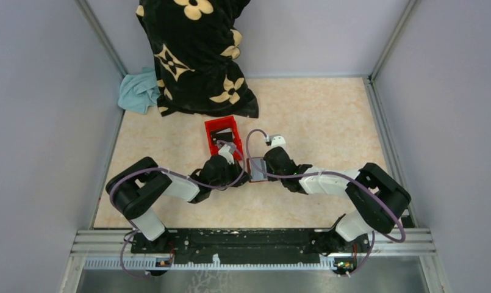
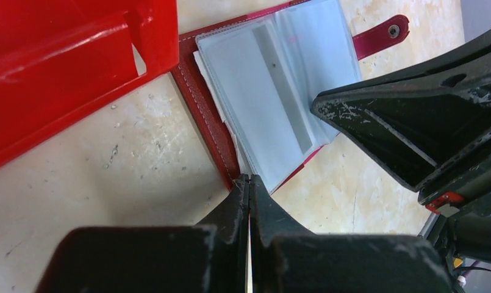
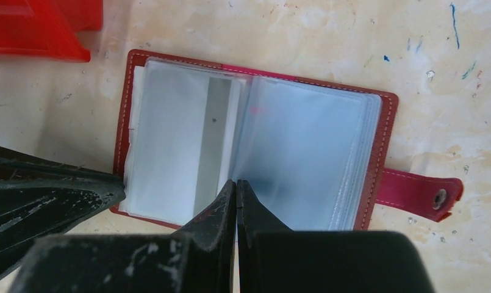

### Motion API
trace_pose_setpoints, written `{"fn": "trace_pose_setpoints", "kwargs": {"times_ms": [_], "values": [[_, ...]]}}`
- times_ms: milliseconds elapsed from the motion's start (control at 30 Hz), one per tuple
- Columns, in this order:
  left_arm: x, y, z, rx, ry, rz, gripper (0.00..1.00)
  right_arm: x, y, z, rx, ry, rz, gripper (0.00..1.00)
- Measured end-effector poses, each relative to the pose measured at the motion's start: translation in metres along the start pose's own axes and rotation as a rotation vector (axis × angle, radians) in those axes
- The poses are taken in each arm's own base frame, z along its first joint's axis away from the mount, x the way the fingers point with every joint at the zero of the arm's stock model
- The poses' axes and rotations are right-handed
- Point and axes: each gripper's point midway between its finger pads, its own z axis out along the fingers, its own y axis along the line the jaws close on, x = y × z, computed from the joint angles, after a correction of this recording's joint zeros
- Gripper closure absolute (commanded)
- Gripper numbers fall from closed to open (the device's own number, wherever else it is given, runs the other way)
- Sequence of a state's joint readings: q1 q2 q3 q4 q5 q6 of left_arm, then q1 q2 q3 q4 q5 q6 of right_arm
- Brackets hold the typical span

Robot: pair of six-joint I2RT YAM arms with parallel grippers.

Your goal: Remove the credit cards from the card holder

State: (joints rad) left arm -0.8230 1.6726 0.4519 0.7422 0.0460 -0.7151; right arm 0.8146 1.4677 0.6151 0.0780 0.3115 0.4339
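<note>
Left pincer (image 2: pixel 249 180): jaws fully closed, nothing gripped. Its tips touch the near edge of the card holder (image 2: pixel 200 104), bottom centre of its own view. Right pincer (image 3: pixel 235 183): likewise closed and empty, tips resting on the clear sleeves (image 3: pixel 304 152) beside the fold.

The card holder lies open and flat on the table (image 1: pixel 328 122), mid-frame in the overhead view, between the two arms. One card (image 3: pixel 182 146), with a grey stripe, sits in the left sleeve; none is out yet.

Risks, as judged:
- Closed tips cannot pinch a card.
- Pushing may slide the holder or crease the sleeves.
- The two pincers stand close together and could collide.
- Just beyond the holder, the red box (image 1: pixel 223 135) could obstruct a pull.

At the far upper frame lies a black flowered cloth (image 1: pixel 194 55).
</note>
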Motion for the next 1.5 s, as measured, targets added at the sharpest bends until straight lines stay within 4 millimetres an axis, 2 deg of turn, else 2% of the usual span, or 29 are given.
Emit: {"fn": "trace_pose_setpoints", "kwargs": {"times_ms": [333,700,867,1033,1333,1500], "values": [[-0.005,-0.004,0.010,0.002,-0.002,0.001,1.00,0.008,0.004,0.004,-0.022,0.017,0.020,1.00],[-0.008,-0.007,0.014,-0.001,0.001,0.001,1.00,0.006,0.001,0.006,-0.029,0.016,0.062,1.00],[-0.010,-0.008,0.015,0.000,-0.001,0.001,1.00,0.008,-0.021,-0.005,0.008,0.007,0.097,1.00],[-0.009,-0.007,0.015,-0.003,0.002,0.002,1.00,-0.002,-0.046,-0.013,0.074,-0.018,0.138,1.00],[-0.006,-0.005,0.016,-0.005,0.010,0.003,1.00,0.008,-0.067,-0.018,0.175,0.004,0.154,1.00],[-0.006,-0.012,0.017,0.019,0.018,-0.002,1.00,0.009,-0.086,-0.020,0.263,-0.004,0.191,1.00]]}}
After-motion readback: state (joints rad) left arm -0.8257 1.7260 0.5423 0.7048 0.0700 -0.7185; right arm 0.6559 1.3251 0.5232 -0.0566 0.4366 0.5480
